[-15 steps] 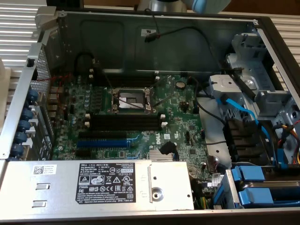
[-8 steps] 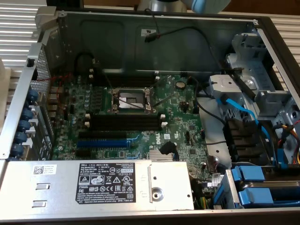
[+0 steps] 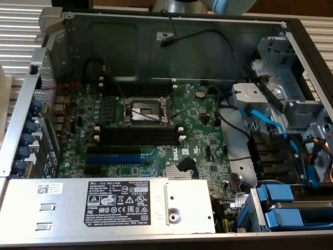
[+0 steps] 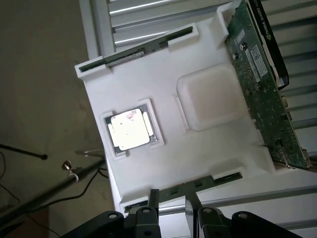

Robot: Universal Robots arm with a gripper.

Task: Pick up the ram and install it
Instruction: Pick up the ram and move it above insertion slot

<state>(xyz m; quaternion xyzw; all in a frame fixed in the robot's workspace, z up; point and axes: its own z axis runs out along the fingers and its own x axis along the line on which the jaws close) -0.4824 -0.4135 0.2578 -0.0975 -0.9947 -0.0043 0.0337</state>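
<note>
We have barely begun: our gripper (image 4: pixel 172 194) hangs open above the ram (image 4: pixel 213 181), which lies unlifted in the edge of the white tray (image 4: pixel 148 84), while the motherboard's black slots (image 3: pixel 138 134) stand empty.
</note>
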